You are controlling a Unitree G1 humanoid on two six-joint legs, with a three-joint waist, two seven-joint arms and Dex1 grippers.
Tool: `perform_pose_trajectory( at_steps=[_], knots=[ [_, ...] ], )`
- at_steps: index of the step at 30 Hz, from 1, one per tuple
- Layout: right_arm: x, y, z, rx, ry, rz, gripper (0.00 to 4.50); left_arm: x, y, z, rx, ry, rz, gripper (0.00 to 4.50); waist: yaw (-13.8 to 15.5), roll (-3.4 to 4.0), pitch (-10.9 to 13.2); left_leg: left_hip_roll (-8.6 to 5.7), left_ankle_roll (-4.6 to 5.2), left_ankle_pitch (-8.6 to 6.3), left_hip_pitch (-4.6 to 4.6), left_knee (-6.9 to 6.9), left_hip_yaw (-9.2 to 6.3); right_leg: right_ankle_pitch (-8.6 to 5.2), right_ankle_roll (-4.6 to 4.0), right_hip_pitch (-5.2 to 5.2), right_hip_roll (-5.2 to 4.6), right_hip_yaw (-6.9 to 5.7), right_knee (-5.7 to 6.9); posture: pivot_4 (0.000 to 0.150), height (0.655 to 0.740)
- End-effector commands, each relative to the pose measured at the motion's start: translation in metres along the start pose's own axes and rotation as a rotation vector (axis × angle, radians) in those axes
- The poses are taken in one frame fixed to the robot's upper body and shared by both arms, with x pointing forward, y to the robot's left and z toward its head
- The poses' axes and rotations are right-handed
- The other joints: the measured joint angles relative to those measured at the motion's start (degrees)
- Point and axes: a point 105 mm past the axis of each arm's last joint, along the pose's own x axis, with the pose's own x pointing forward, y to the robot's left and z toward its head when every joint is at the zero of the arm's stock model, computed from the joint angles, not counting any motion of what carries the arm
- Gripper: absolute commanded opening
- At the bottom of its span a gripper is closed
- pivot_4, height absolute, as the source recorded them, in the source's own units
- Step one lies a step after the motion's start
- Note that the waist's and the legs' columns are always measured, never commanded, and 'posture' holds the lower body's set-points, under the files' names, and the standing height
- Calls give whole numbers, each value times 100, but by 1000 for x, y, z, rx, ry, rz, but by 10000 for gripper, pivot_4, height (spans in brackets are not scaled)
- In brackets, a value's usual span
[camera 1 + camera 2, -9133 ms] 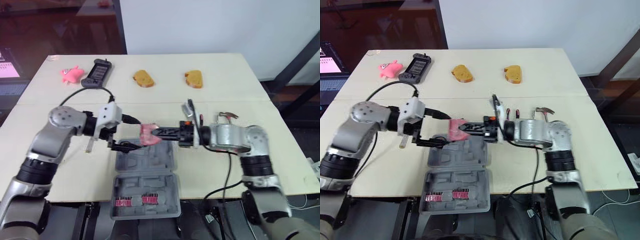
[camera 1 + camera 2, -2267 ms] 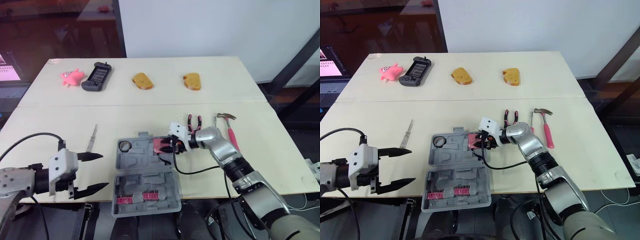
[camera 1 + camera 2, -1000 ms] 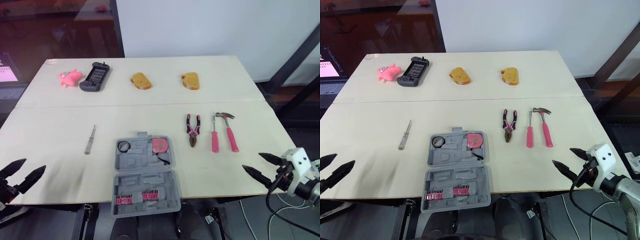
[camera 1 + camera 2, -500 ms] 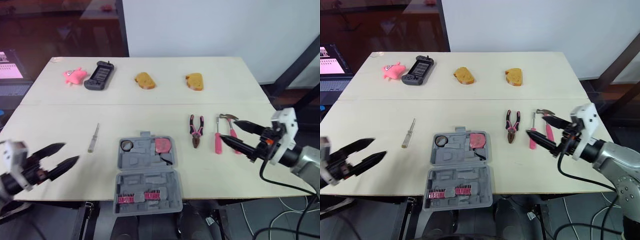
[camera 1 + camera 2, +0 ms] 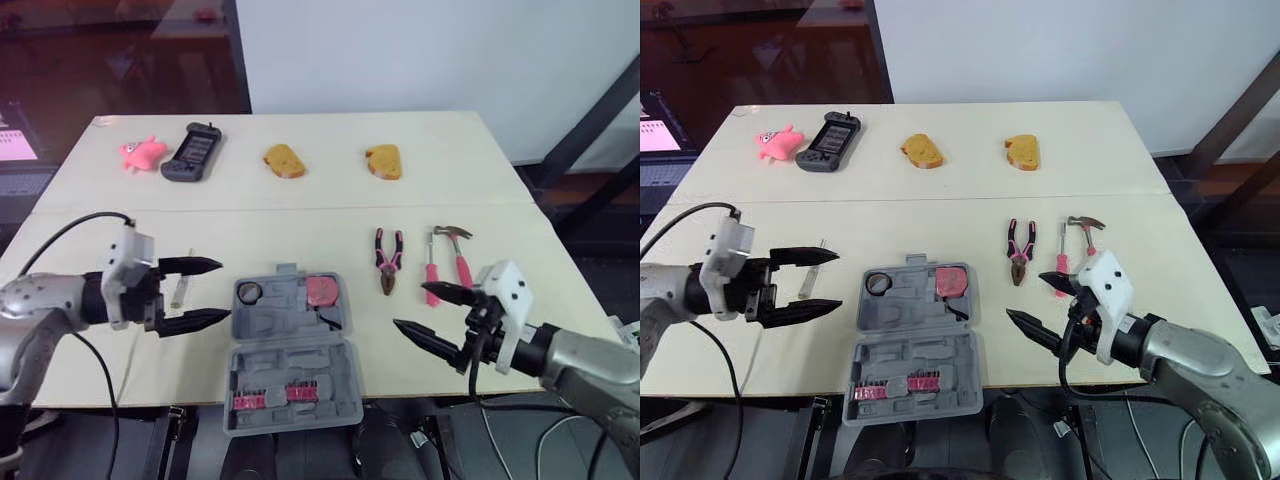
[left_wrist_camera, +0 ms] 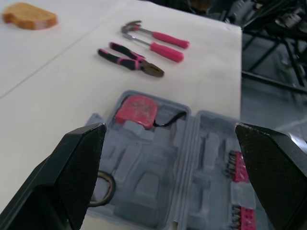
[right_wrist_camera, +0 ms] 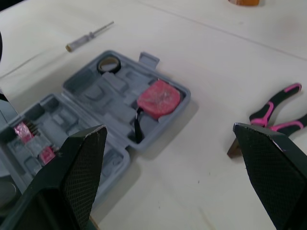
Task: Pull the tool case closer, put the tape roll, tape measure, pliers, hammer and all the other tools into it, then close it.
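While the tool case lies open at the table's near edge with the tape roll and tape measure seated inside, the pliers, hammer, pink screwdriver and slim screwdriver lie outside on the table. The left gripper and right gripper are spread and empty. Since half a second earlier, both have closed in to flank the case.

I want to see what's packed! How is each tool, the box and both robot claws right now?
Grey plastic tool case: open.
Black tape roll: inside the case.
Pink tape measure: inside the case.
Pink-handled pliers: out on the table.
Pink-handled hammer: out on the table.
Pink-handled screwdriver: out on the table.
Small clear-handled screwdriver: out on the table.
Left gripper: open, empty.
Right gripper: open, empty.
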Motion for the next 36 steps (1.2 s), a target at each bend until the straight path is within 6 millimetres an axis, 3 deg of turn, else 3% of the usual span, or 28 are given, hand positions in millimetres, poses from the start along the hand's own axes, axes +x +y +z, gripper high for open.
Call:
perform_pose_trajectory(
  at_steps=[1,8,14,21,27,32,36],
  knots=[
    [4,4,0,-113,24,33,44473,-3,6,-12,39,97,20,45000,0,0,0,0,0,0,0,1,0,0,0,0,0,0,0,1500,7400],
    [16,-10,-4,-140,13,48,44473,-3,-1,-18,71,111,-7,45000,29,-2,0,0,0,0,-2,3,0,0,0,1,-2,0,0,1500,7400],
    [31,-41,-24,-108,57,-101,44473,0,-7,-10,102,93,-35,45000,24,-1,1,0,0,0,-2,3,0,0,0,1,-1,-1,0,1500,7400],
    [80,-76,-38,28,39,-288,44473,8,-10,5,157,65,-58,45000,-2,6,5,0,0,0,-1,2,0,1,2,-4,1,1,11,1500,7400],
    [109,-91,-38,136,13,-388,44473,10,-8,8,167,52,-24,45000,7,6,5,0,0,1,-2,1,-1,9,18,-7,2,0,15,1500,7400],
    [118,-95,-46,201,13,-467,44473,7,-7,5,155,54,17,45000,2,7,6,0,0,1,-1,0,-1,11,22,-8,2,0,18,1500,7400],
    [119,-91,-41,231,-25,-515,44473,4,-8,2,151,60,36,45000,-3,7,6,0,1,1,-1,0,-1,11,23,-16,3,1,31,1500,7400]
  ],
)
